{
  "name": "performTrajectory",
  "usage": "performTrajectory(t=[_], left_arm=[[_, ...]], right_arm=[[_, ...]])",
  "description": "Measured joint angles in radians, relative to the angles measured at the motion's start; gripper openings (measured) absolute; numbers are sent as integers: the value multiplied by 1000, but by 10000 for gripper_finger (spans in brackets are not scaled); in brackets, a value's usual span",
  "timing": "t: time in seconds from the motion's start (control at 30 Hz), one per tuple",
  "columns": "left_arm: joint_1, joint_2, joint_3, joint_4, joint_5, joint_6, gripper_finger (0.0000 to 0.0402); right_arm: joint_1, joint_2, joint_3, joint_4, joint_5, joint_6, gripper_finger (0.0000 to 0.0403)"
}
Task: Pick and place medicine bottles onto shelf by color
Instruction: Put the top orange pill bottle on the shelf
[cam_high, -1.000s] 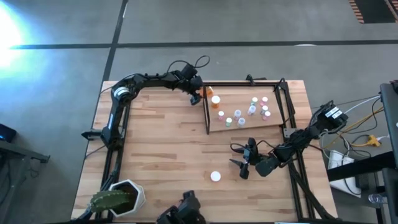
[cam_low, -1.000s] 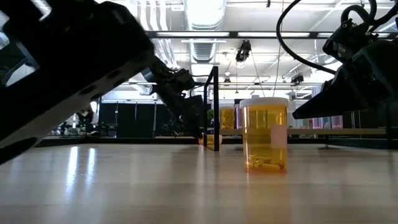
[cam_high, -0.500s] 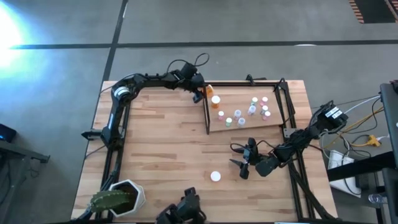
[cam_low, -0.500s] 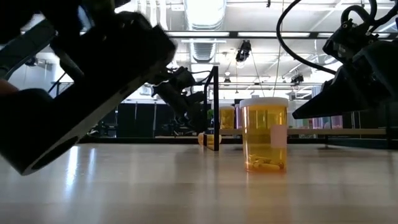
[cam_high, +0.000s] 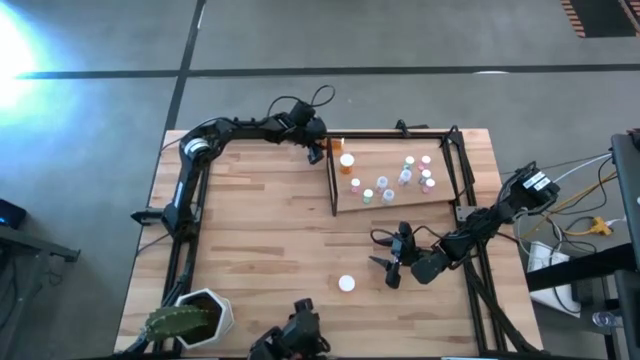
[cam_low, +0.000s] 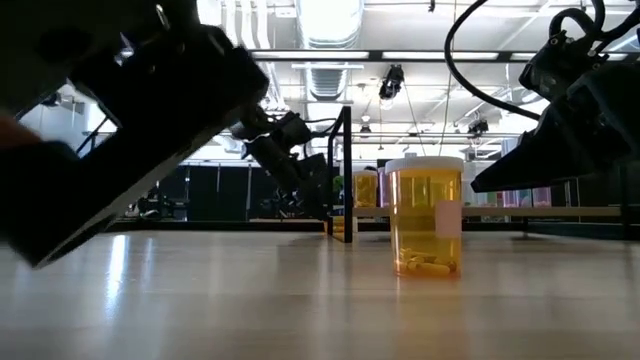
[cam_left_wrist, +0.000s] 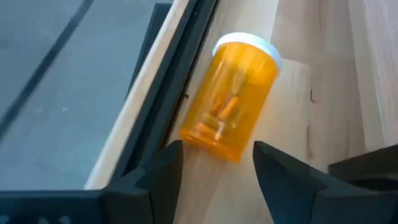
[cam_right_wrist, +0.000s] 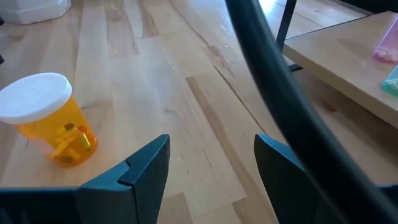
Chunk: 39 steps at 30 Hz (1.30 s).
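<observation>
orange bottle (cam_left_wrist: 231, 96) with a white cap lies on its side before the spread left end effector (cam_left_wrist: 216, 167).

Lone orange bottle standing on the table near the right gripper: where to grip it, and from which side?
Grip the orange bottle around its amber wall just under the white cap, probably from above. It stands upright and apart from everything else, so fingers fit on either side. The open right gripper is nearest; the open left gripper is at the shelf corner.
</observation>
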Motion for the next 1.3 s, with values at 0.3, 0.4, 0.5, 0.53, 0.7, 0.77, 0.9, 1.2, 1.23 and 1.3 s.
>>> performTrajectory(t=[0.3,0.4,0.5,0.53,0.7,0.77,0.9,1.2,1.23,1.3], left_arm=[[0,-69,7,-71,22,221,182],[2,-64,6,-42,114,252,201],[1,-36,6,37,153,253,222],[1,-22,6,60,154,250,226],[4,7,27,62,159,239,223],[8,4,28,62,187,257,211],[15,5,28,42,210,258,181],[21,5,26,-34,205,289,119],[23,5,24,-49,191,291,112],[26,5,20,-84,181,293,98]], right_arm=[[0,0,0,-2,0,17,224],[-2,0,0,-2,7,11,224],[-2,0,0,-1,8,13,224],[-2,0,0,-1,8,18,224],[-2,0,0,-1,8,55,224],[-2,0,0,0,8,55,224],[-2,0,0,7,8,74,224],[-2,0,24,6,7,102,224],[-2,0,28,2,7,102,224],[0,0,37,-2,7,101,224]])
